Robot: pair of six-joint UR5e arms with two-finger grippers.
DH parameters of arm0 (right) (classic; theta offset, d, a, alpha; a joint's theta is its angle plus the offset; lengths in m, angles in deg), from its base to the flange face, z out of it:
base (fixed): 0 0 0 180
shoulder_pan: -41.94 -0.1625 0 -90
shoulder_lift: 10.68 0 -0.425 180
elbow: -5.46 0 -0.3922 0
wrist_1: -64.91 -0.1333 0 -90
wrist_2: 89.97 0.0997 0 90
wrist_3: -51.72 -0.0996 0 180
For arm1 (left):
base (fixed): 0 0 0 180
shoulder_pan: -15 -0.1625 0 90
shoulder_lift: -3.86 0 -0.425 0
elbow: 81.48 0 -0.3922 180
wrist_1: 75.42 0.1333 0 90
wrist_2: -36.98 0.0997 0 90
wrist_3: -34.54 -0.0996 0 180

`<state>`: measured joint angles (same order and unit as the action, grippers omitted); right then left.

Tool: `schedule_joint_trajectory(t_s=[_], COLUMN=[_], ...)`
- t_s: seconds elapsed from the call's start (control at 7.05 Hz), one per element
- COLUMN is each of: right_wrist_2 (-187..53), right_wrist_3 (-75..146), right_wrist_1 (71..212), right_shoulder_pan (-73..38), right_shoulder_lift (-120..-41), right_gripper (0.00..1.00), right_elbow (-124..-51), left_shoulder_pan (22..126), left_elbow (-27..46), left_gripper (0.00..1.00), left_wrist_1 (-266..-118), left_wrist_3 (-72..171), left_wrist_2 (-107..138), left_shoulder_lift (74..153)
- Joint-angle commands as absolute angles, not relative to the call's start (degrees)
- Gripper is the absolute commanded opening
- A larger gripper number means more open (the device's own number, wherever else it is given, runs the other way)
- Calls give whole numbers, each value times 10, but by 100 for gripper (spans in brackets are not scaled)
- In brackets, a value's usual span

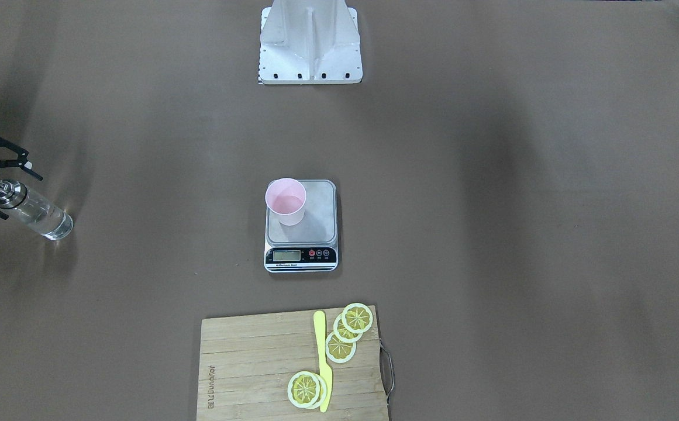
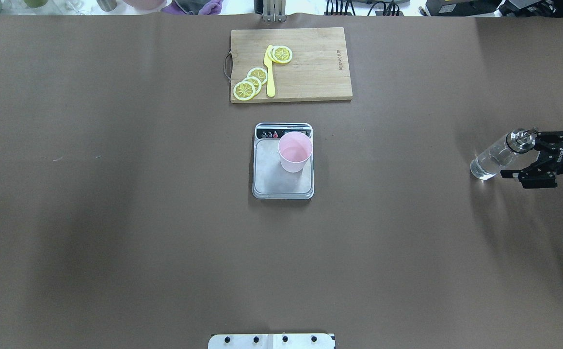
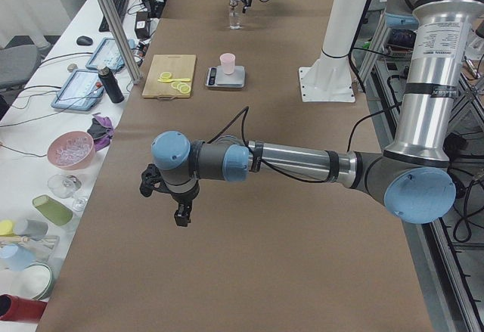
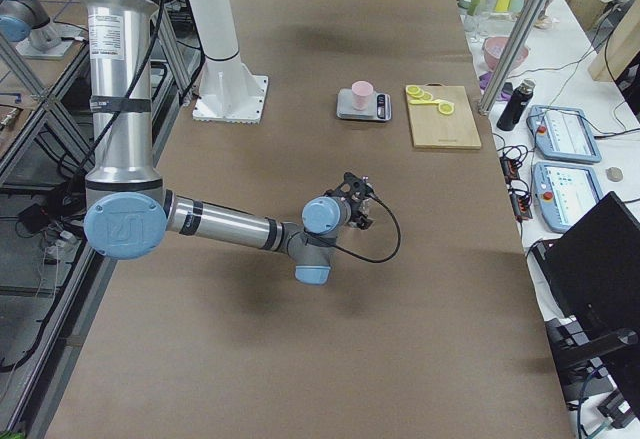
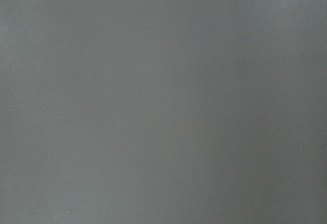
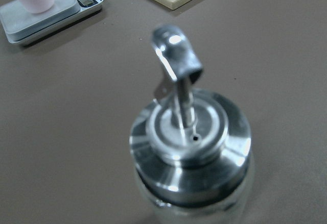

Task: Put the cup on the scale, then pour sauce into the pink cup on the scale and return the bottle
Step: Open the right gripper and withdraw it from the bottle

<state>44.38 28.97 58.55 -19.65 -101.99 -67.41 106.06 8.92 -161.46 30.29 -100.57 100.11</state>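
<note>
The pale pink cup stands upright on the steel platform of the scale, near its corner; both also show in the overhead view, cup on scale. The glass bottle of clear sauce stands on the table far out on my right side. My right gripper is open, its jaws spread around and just above the metal spout cap, not touching it. My left gripper hangs high over bare table; it is open.
A wooden cutting board with lemon slices and a yellow knife lies beyond the scale. The robot's base plate is at the table's near edge. Bowls, cups and tablets sit on a side bench.
</note>
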Motion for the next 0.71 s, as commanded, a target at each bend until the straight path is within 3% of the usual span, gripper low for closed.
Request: schedule_joint_trajectory(t_s=[0.0,0.57], right_wrist_2=[506,525], right_wrist_3=[251,244], right_wrist_1=[587,659], right_shoulder_pan=[-228,-333], right_shoulder_lift=[-1030,-1036], right_gripper=[100,100], right_elbow=[-673,-673], left_shoulder_pan=[1061,1061], left_elbow=[90,88], left_gripper=[97,97], left_wrist_1=[-1615,-1615], left_wrist_3=[303,299], left_wrist_2=[-1006,-1006], left_shoulder_lift=[1001,1002])
